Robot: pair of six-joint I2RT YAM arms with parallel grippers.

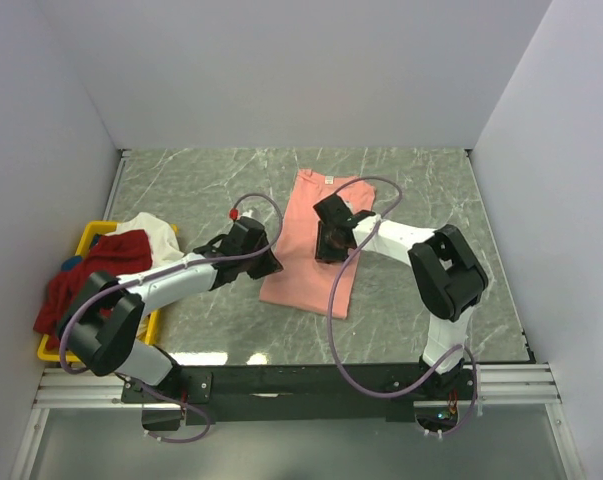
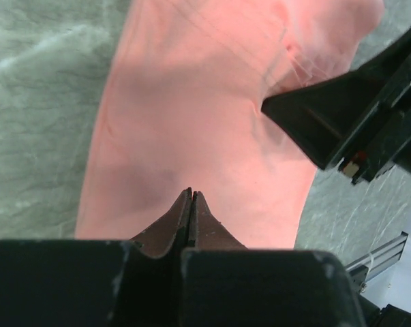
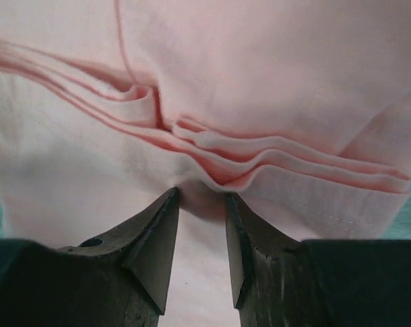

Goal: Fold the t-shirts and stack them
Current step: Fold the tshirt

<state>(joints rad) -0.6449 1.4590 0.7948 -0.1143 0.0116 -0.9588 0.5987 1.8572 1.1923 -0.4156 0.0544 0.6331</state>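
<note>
A salmon-pink t-shirt (image 1: 303,265) lies on the table as a long narrow strip, its white neck label (image 1: 329,179) at the far end. My left gripper (image 1: 274,264) is shut and empty at the shirt's left edge; in the left wrist view its tips (image 2: 191,193) hover over the pink cloth (image 2: 191,102). My right gripper (image 1: 325,252) stands over the middle of the shirt. Its jaws (image 3: 202,196) stand partly open, with bunched folds (image 3: 260,153) just ahead of the tips. A dark red t-shirt (image 1: 96,275) and a white t-shirt (image 1: 153,230) lie piled in the bin.
The yellow bin (image 1: 89,235) sits at the table's left edge beside the left arm. The grey marble table (image 1: 201,190) is walled in white on three sides. The right wrist's black body (image 2: 355,109) hangs close above the shirt in the left wrist view.
</note>
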